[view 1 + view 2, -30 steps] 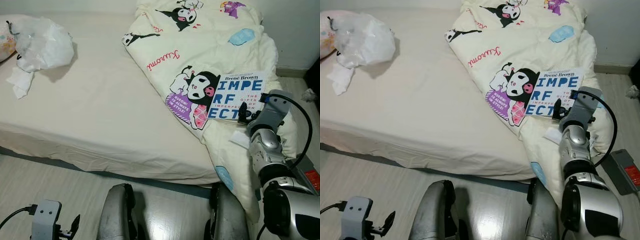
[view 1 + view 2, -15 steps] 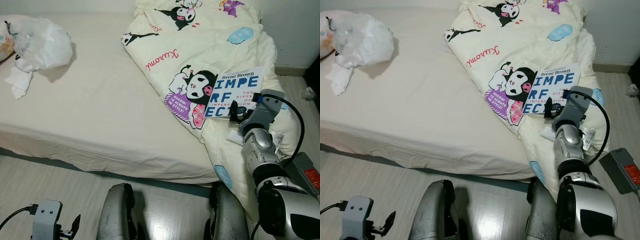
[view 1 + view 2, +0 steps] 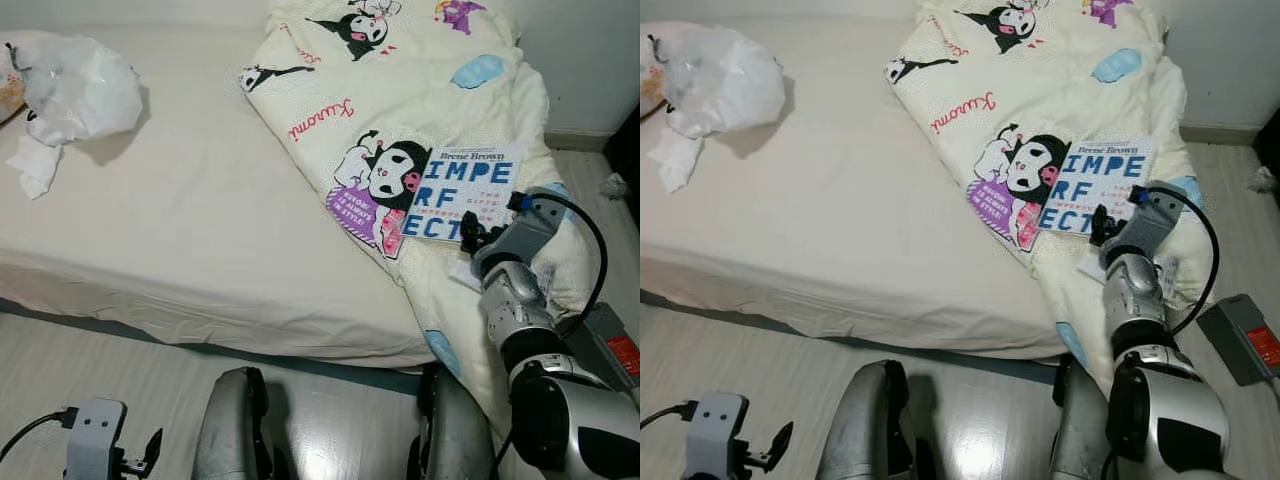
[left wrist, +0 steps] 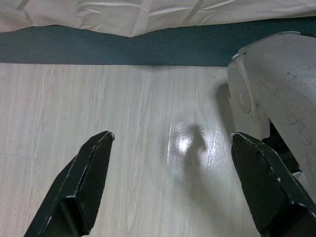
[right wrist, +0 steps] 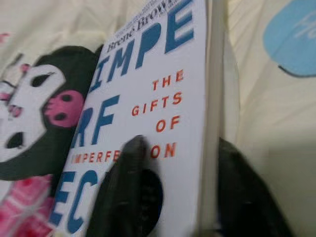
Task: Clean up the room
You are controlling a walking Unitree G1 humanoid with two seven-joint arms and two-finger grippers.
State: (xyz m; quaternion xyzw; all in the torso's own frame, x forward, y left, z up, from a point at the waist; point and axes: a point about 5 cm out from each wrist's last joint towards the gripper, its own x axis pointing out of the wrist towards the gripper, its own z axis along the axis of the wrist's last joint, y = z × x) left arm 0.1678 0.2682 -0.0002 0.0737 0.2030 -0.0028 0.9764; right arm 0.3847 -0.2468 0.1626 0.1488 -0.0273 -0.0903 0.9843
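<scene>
A white book (image 3: 462,188) with big blue letters lies on the cream cartoon-print blanket (image 3: 420,90), near the bed's right edge. My right gripper (image 3: 470,238) is at the book's near right corner. In the right wrist view the book (image 5: 148,98) is close up. The gripper's fingers (image 5: 123,187) are apart and straddle the book's edge, one over the cover and one past it. My left gripper (image 4: 170,187) hangs open low above the wooden floor, beside my leg.
The bare mattress (image 3: 180,200) carries a crumpled plastic bag (image 3: 80,85) and a white tissue (image 3: 32,165) at its far left. A grey box with a red label (image 3: 610,345) lies on the floor to the right. A small white slip (image 3: 465,272) lies on the blanket below the book.
My right gripper has moved left and slightly down onto the book's near corner. The camera has shifted a little; the book has kept its place on the blanket.
</scene>
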